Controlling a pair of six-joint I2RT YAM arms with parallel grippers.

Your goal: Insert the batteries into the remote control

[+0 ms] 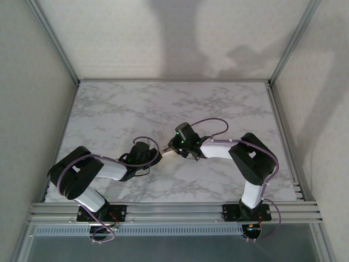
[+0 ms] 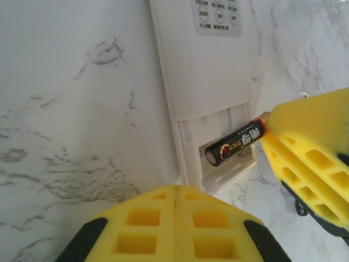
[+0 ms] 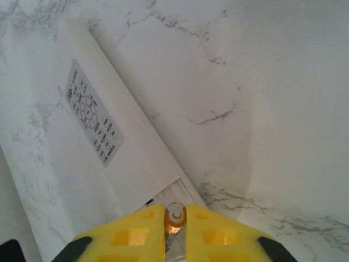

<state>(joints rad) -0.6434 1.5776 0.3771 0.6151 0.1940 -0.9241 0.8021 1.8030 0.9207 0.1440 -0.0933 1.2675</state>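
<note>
Remote control lies in the middle of the tabletop from above, left gripper and right gripper meeting at its near end. From the left wrist, the left gripper is pressed shut and empty just below the open compartment, where a battery leans tilted. From the right wrist, the right gripper pinches that battery's end.

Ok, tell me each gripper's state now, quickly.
Left gripper: closed, holding nothing.
Right gripper: closed on a battery, its free end in the remote.

Copper-ended battery between yellow fingers, at open end of white remote control
</note>
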